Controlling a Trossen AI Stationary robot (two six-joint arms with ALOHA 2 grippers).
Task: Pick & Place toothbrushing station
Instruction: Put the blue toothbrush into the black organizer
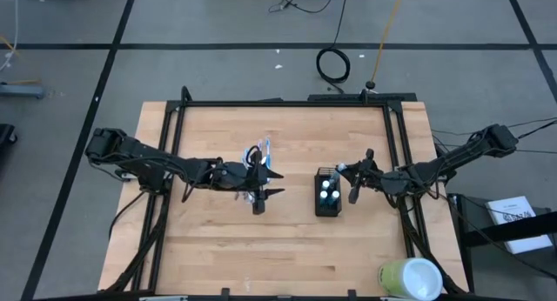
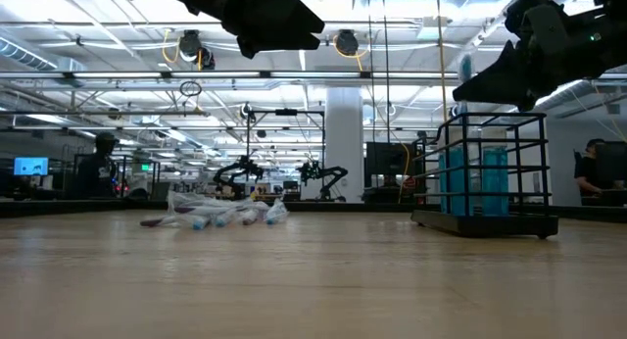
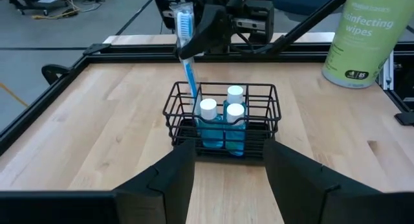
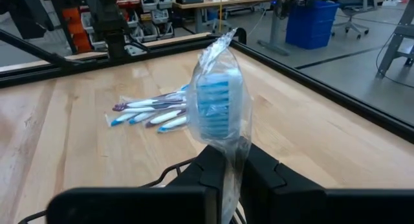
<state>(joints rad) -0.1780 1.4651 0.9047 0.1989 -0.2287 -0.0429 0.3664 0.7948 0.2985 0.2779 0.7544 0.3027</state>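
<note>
- The right gripper (image 3: pixel 213 30) hangs above the black wire-mesh holder (image 1: pixel 328 197), its jaws pinched on a wrapped blue-and-white toothbrush (image 3: pixel 187 52) held upright, probably so the handle drops into a rear compartment.
- Three white-capped blue tubes (image 3: pixel 225 120) fill the other compartments.
- At nine o'clock, the left gripper (image 1: pixel 264 183) waits, jaws partly apart and empty.
- Spare toothbrushes (image 4: pixel 152 111) lie beyond, with bare wooden worktop (image 1: pixel 218 249) all around.

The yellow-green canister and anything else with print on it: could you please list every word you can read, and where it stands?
"Disinfecting wipes": on the yellow-green canister.
Small black print and a logo lower on that canister: too small to read.
White paper beside the table: printed, but unreadable.
Nothing else carries readable text.
</note>
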